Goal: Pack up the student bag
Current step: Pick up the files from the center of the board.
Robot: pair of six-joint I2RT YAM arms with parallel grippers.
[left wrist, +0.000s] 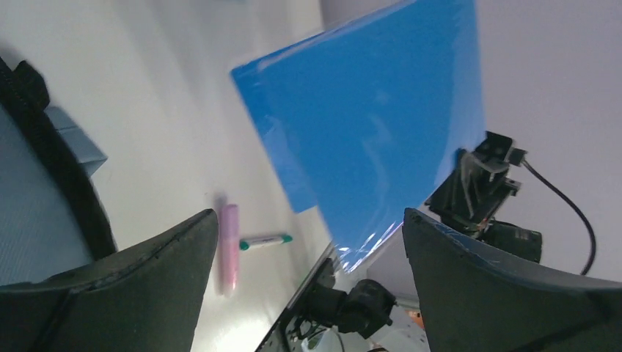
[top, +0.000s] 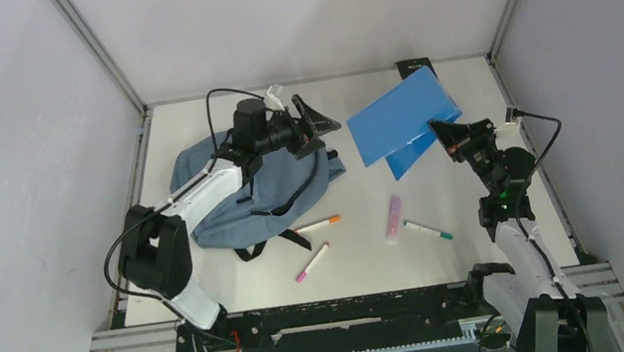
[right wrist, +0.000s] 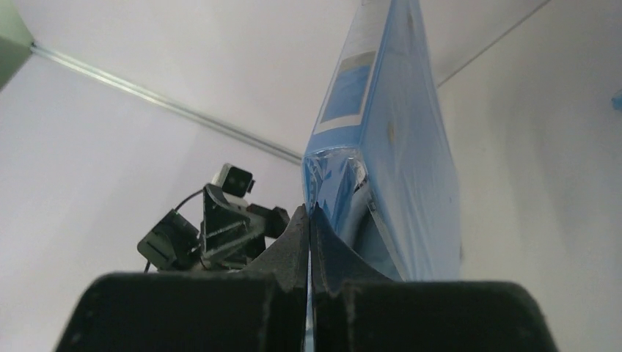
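Slippage is looking like the chief risk here. The right gripper [top: 441,129] is pinching the blue folder [top: 401,119] by one thin lower edge only. The folder is therefore hanging tilted above the far right part of the desk [top: 366,269], and it could be swinging or sliding out once it is carried.

A second danger is waiting at the bag. The folder is looking wide and floppy. The student bag [top: 231,209] is lying flat toward the far left corner of the desk and is not showing any open mouth in these views, so the folder may be catching on the fabric or crumpling.

The right jaws are pressing fully together on the folder's edge, with no gap showing in the right wrist view. The left gripper [top: 326,133] is hovering over the bag's right side with its jaws spread wide, gripping nothing and facing the folder. Whether it is brushing the bag I cannot tell.

An orange-capped marker [top: 318,224] is lying toward the near edge, apart from both arms.
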